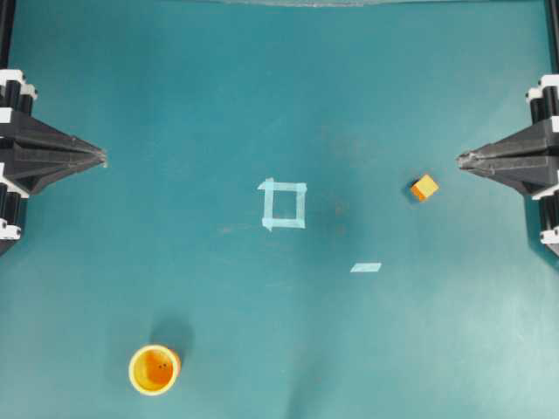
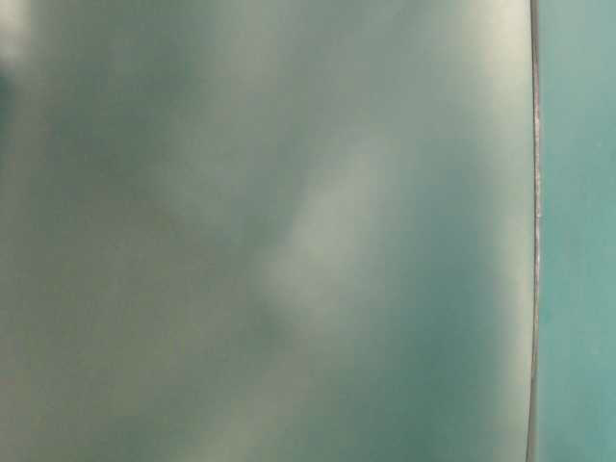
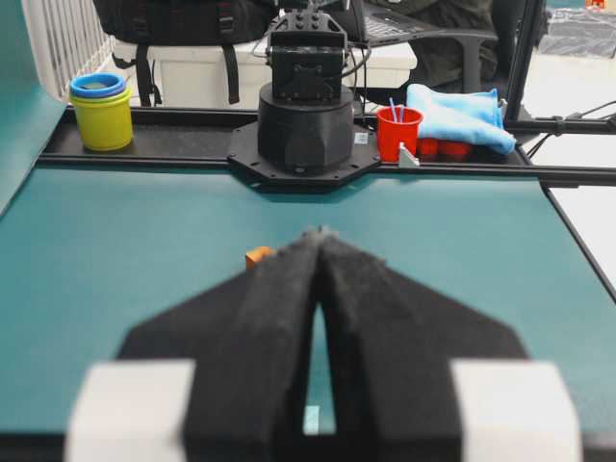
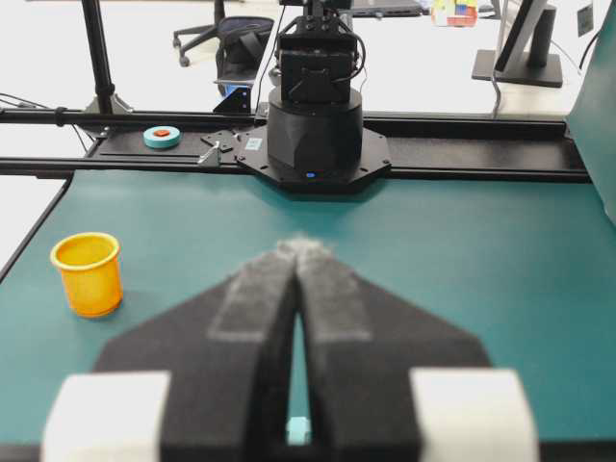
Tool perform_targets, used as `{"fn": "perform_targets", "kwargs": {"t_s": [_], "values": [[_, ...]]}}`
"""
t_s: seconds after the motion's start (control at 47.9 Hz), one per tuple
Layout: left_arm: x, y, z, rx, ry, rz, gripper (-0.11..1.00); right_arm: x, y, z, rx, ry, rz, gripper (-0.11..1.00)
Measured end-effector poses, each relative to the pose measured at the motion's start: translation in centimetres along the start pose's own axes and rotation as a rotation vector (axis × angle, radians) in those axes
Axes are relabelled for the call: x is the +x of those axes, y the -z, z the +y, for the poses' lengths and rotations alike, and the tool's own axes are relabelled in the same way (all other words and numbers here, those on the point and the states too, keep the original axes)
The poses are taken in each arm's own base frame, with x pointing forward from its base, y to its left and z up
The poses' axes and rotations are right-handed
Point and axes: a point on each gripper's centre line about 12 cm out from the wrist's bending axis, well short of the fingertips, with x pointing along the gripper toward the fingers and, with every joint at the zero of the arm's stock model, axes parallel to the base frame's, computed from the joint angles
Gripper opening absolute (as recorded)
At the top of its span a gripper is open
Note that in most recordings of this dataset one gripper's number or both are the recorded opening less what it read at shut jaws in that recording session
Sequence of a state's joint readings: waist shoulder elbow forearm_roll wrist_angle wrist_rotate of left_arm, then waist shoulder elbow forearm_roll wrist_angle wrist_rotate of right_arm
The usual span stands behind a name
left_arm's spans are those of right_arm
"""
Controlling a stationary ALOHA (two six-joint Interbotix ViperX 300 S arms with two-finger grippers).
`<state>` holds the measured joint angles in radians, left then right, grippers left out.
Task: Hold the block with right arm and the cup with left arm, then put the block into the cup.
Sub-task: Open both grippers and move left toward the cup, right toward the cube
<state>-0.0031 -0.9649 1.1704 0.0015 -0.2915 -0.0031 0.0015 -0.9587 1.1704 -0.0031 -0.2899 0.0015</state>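
The block [image 1: 424, 187], a small orange cube with a lighter top, lies on the teal table at the right, a short way in front of my right gripper [image 1: 460, 159]. That gripper is shut and empty, its tips touching [image 4: 301, 243]. Standing upright near the front left is the yellow cup [image 1: 155, 369] with its orange inside; it also shows in the right wrist view [image 4: 89, 273]. My left gripper [image 1: 103, 157] is moving at the far left edge, shut and empty, far from the cup. In the left wrist view the block [image 3: 258, 256] peeks out beside the closed tips [image 3: 318, 234].
A pale tape square [image 1: 284, 204] marks the table's middle, and a loose tape strip [image 1: 366, 267] lies to its right. The opposite arm's base [image 3: 307, 115] stands across the table. Stacked cups [image 3: 100, 110] and a red cup [image 3: 397, 133] sit beyond the far edge. The table-level view is a blur.
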Motion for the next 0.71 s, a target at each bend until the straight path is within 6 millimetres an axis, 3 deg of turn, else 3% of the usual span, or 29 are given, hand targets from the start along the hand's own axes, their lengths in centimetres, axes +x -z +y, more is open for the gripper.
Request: {"fn": "perform_targets", "kwargs": {"t_s": [0.271,0.543,0.71], "values": [[-0.4,3.1,-0.3,-0.050,0.010,0.266,0.05,0.9,0.8,0.0,0.049,0.002,0.133,0.00],[-0.6,4.4,-2.3,-0.040,0.107,0.363,0.36,1.6,2.1,0.0,0.088,0.011,0.282,0.00],[-0.5,5.4,-3.6,-0.029,0.168,0.422,0.47,1.7,3.3,0.0,0.124,0.022,0.365,0.00]]}}
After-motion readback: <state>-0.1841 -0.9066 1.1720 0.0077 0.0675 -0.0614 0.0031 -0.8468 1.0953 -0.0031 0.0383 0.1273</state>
